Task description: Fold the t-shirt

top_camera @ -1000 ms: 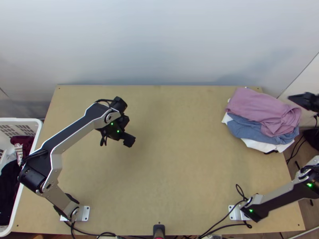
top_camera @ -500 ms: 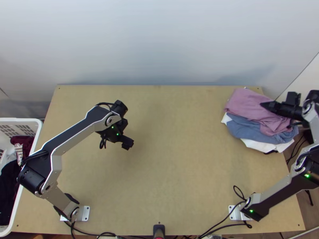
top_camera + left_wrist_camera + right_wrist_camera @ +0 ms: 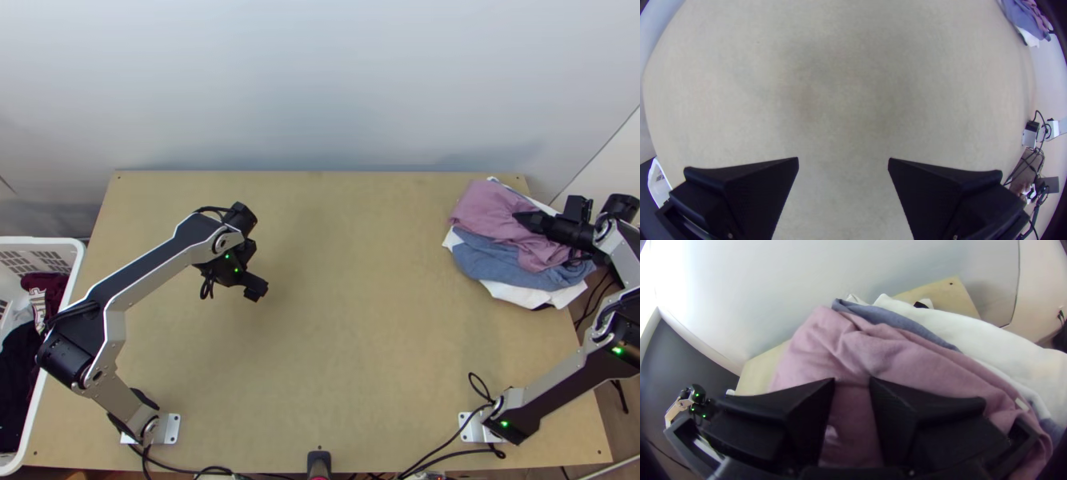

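Apparently, top-layer handling of the mauve shirt (image 3: 484, 212) on the pile
The shirt, probably the task's garment, lay loosely bunched on blue cloth (image 3: 480, 254) and white cloth (image 3: 512, 294), at the far right corner of the table (image 3: 344, 320). The right gripper (image 3: 852, 380) stood open over its creases, mauve fabric visible between the fingers; contact could not be confirmed. The left gripper (image 3: 843, 159) hung wide open, well apart, above the table's left half. Correct handling, as judged, required a shallow pinch and level pull; a deep bite risked dragging the blue layer
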Motion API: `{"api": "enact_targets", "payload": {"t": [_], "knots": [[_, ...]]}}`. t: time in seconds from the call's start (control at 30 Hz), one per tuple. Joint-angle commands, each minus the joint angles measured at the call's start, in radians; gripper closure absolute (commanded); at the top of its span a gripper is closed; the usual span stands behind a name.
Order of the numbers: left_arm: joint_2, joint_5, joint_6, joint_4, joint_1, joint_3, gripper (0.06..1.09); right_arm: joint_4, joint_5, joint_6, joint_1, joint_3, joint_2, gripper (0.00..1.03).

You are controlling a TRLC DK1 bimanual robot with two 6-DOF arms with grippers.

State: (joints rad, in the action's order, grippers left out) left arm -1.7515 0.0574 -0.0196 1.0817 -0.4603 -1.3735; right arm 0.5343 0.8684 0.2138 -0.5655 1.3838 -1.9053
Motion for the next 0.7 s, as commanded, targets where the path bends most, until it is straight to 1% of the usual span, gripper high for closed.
{"api": "enact_targets", "payload": {"t": [0.0, 0.2, 0.23, 0.43, 0.47, 0.57, 0.6, 0.63, 0.67], "knots": [[0.000, -0.004, 0.000, 0.001, -0.005, -0.006, 0.11, 0.062, -0.011, -0.047, -0.048, 0.035, 0.000, 0.37], [0.001, -0.004, -0.002, 0.003, -0.008, -0.007, 0.11, 0.142, -0.011, -0.037, -0.051, 0.069, 0.052, 0.10], [0.001, -0.004, -0.002, 0.003, -0.008, -0.007, 0.11, 0.153, -0.011, -0.034, -0.045, 0.072, 0.065, 0.08], [0.004, -0.004, -0.002, 0.001, -0.009, -0.002, 0.11, 0.196, -0.012, -0.040, -0.022, 0.100, 0.115, 0.09], [0.006, -0.004, -0.002, 0.001, -0.011, -0.001, 0.11, 0.210, -0.012, -0.037, -0.019, 0.106, 0.118, 0.13], [0.012, -0.004, -0.002, 0.003, -0.012, 0.001, 0.11, 0.211, -0.011, -0.034, -0.017, 0.109, 0.132, 0.57], [0.014, -0.005, -0.002, 0.004, -0.012, 0.001, 0.11, 0.211, -0.011, -0.036, -0.017, 0.112, 0.132, 0.65], [0.017, -0.005, -0.002, 0.004, -0.011, 0.002, 0.11, 0.211, -0.011, -0.037, -0.016, 0.112, 0.132, 0.66], [0.017, -0.005, -0.002, 0.006, -0.011, 0.004, 0.11, 0.213, -0.011, -0.039, -0.014, 0.113, 0.132, 0.61]]}}
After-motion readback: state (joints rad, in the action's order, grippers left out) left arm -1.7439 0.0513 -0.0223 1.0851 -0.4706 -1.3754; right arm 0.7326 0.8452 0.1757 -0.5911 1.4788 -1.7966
